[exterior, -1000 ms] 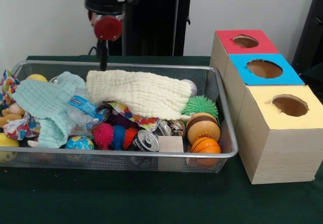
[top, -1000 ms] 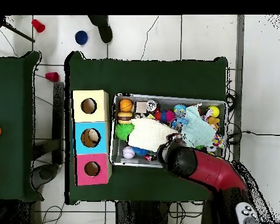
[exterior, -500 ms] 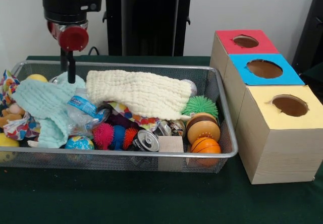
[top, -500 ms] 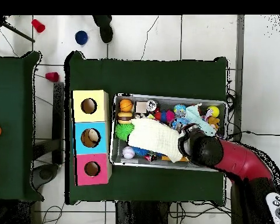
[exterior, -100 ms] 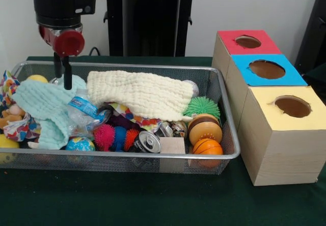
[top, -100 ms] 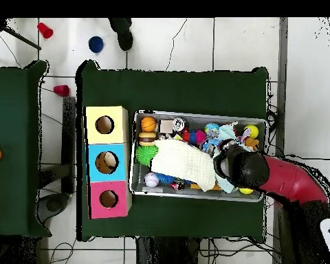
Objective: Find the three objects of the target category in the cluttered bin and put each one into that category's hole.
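My fingers (exterior, -100 ms: 63,73) hang at the upper left of the front view, above the left end of the bin (exterior, -100 ms: 224,157). The two prongs stand wide apart and hold nothing. Directly below them lies the mint cloth (exterior, -100 ms: 43,104), with a crumpled bottle (exterior, -100 ms: 84,111) just to its right. The cream cloth (exterior, -100 ms: 140,93) spreads across the bin's centre, well right of my fingers, its long axis running left to right. The target category is not shown, so I cannot tell which three objects are wanted. Candidates in sight: the spiky balls (exterior, -100 ms: 116,136) at lower centre, a green spiky ball (exterior, -100 ms: 202,106) and a can (exterior, -100 ms: 147,142) to the right. The boxes (exterior, -100 ms: 270,109) with red, blue and yellow tops stand on the desk (exterior, -100 ms: 153,200) right of the bin. In the overhead view, my arm (top, -100 ms: 278,180) enters from the lower right and covers the bin's right end. I judge that the coming move turns on the mint cloth beneath my fingers; lifting it would expose what it hides.
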You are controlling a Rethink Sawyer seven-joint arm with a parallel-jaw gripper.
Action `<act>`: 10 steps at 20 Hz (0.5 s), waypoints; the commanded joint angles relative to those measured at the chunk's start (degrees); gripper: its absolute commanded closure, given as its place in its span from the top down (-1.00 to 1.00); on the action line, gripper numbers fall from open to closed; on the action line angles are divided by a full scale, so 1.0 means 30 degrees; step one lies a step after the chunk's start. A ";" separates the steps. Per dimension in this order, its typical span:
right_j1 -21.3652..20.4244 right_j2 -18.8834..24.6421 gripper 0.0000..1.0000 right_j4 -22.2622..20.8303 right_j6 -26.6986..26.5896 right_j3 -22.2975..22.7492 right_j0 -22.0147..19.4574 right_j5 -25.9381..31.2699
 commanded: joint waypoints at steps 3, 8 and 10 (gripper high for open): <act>0.1711 0.2720 1.00 -0.1741 -0.5440 -0.1770 -0.1227 0.1833; 0.1872 0.2700 1.00 -0.2179 -0.5067 -0.2145 -0.1560 0.1717; 0.1969 0.2706 1.00 -0.2351 -0.5086 -0.2369 -0.1728 0.1758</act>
